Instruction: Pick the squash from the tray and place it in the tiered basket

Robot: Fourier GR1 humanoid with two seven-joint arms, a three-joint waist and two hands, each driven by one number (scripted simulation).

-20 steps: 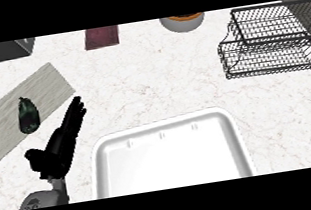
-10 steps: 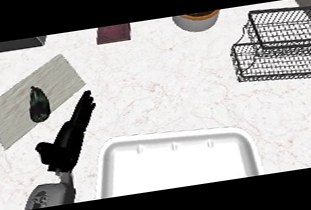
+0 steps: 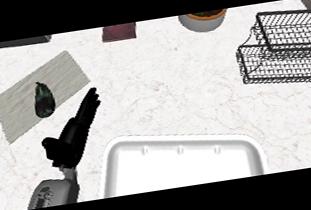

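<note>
The squash (image 3: 43, 98) is dark green and elongated. It lies on a flat grey tray (image 3: 61, 73) at the left of the counter. My left hand (image 3: 73, 132) comes in from the lower left, open, with straight fingers pointing up and to the right. Its fingertips end just off the grey tray's right edge, a little right of the squash and not touching it. The black wire tiered basket (image 3: 292, 51) stands at the far right with nothing visible in it. My right hand does not show.
A deep white tray (image 3: 121, 152) sits at the lower middle, right of my left forearm. At the counter's back edge are an orange-rimmed pot (image 3: 204, 19) and a dark red block (image 3: 119, 31). Bare marble counter (image 3: 177, 83) lies between the hand and the basket.
The view has swung, so the grey tray, squash and basket sit further right in the picture. My left hand stays open beside the tray at about the same distance from the squash.
</note>
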